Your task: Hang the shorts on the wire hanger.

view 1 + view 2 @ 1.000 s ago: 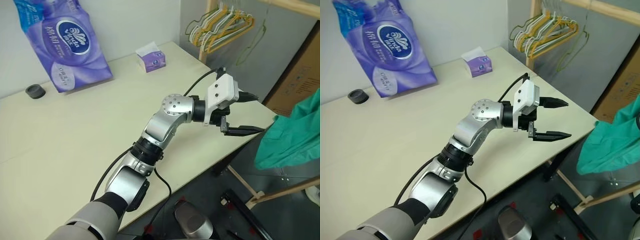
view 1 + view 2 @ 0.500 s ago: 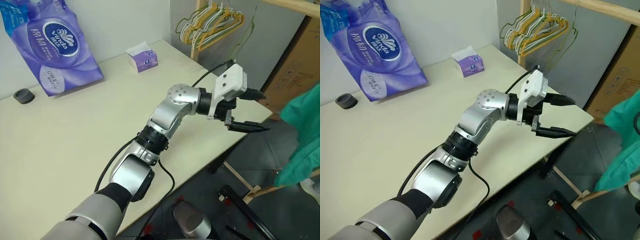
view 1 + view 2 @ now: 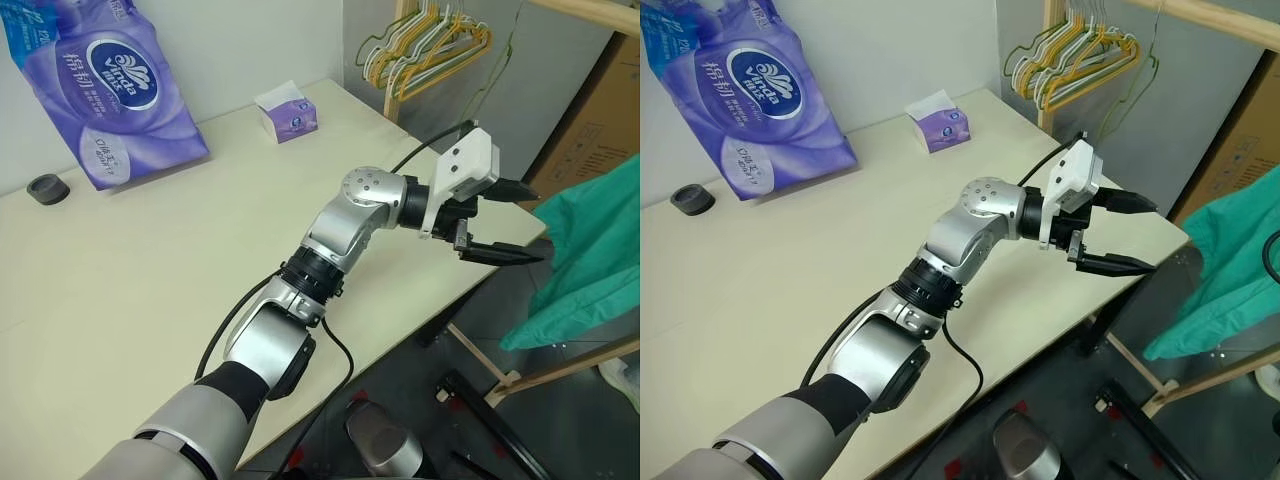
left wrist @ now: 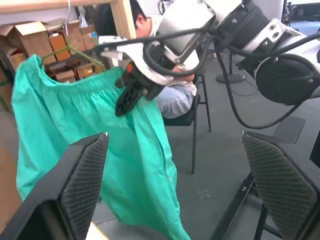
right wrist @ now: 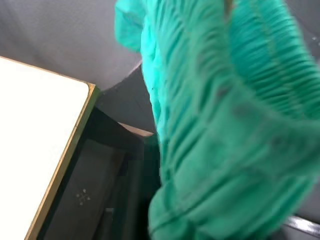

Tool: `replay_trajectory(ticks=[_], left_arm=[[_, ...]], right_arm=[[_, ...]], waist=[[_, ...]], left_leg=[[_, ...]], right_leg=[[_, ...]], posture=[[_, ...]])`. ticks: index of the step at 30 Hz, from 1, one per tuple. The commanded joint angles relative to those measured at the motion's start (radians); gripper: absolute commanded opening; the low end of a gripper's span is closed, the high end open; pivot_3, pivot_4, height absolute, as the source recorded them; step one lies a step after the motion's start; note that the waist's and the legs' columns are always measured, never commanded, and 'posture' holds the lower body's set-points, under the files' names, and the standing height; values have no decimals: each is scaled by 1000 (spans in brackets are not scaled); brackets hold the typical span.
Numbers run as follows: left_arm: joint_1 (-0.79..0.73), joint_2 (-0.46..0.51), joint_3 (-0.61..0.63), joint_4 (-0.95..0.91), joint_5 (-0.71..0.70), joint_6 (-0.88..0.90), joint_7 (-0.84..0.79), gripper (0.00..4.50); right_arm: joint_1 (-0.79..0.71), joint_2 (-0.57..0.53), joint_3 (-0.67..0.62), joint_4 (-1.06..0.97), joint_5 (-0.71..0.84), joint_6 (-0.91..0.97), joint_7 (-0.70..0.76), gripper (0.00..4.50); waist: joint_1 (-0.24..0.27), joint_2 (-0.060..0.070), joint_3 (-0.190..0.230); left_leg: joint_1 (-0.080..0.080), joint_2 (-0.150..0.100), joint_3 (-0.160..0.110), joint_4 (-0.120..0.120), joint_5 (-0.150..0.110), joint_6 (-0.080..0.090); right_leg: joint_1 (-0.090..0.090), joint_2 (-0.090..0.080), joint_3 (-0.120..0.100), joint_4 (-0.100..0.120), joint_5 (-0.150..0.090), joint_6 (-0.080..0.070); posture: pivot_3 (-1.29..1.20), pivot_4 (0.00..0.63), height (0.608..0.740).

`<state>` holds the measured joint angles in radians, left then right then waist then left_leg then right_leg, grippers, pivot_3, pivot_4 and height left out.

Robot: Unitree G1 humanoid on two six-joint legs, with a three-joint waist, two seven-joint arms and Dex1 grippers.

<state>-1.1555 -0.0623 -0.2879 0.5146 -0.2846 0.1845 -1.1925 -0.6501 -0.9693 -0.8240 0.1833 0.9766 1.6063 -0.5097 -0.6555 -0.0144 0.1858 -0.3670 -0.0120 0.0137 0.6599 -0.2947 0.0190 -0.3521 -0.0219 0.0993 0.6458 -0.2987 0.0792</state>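
Shorts (image 4: 75,125) were teal-green, soft and creased, with a gathered elastic waistband bunched along the top; you saw them hanging off the counter's (image 3: 150,280) right edge, well clear of its surface. Your right gripper (image 4: 125,97) sat at that waistband, but you could not tell whether its fingers were pinching the cloth. Your left gripper (image 3: 515,220) reached past the counter's right edge toward the shorts, fingers spread wide, holding nothing.
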Motion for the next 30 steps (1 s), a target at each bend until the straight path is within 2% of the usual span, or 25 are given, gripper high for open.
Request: replay_trajectory(ticks=[1,7,14,19,24,30], left_arm=[[-34,-8,17,-7,2,-26,-10,4500],[-35,-16,12,2,9,-40,-23,4500],[-35,-26,12,11,18,-50,-32,4500],[-35,-29,12,16,21,-56,-33,4500],[-31,-25,16,15,24,-56,-30,4500],[-8,9,22,3,33,-50,-16,4500]], right_arm=[[-18,-6,-53,-61,49,8,-48,2364],[-85,16,-85,-111,46,8,-122,4389],[-210,60,-66,-201,-5,8,-226,4449],[-283,57,-10,-258,-118,8,-218,4449],[-285,-10,147,-350,-217,-87,-74,4449],[-257,-38,273,-426,-319,-224,93,4449]], waist=[[0,0,0],[-2,0,0],[-5,1,0],[-4,1,0],[-3,4,1],[-5,5,3]], left_leg=[[0,0,0,0,0,0],[0,0,1,0,0,0],[0,0,1,0,0,0],[0,0,1,-1,0,0],[0,1,1,-1,0,0],[0,1,1,-1,0,0]], right_leg=[[0,0,0,0,0,0],[0,0,1,0,0,0],[-1,0,1,0,0,0],[-1,0,2,0,0,1],[-1,0,1,0,0,1],[-1,0,2,0,0,1]], posture=[[-671,188,740],[-680,183,740],[-695,181,740],[-693,180,740],[-687,180,740],[-674,183,740]])
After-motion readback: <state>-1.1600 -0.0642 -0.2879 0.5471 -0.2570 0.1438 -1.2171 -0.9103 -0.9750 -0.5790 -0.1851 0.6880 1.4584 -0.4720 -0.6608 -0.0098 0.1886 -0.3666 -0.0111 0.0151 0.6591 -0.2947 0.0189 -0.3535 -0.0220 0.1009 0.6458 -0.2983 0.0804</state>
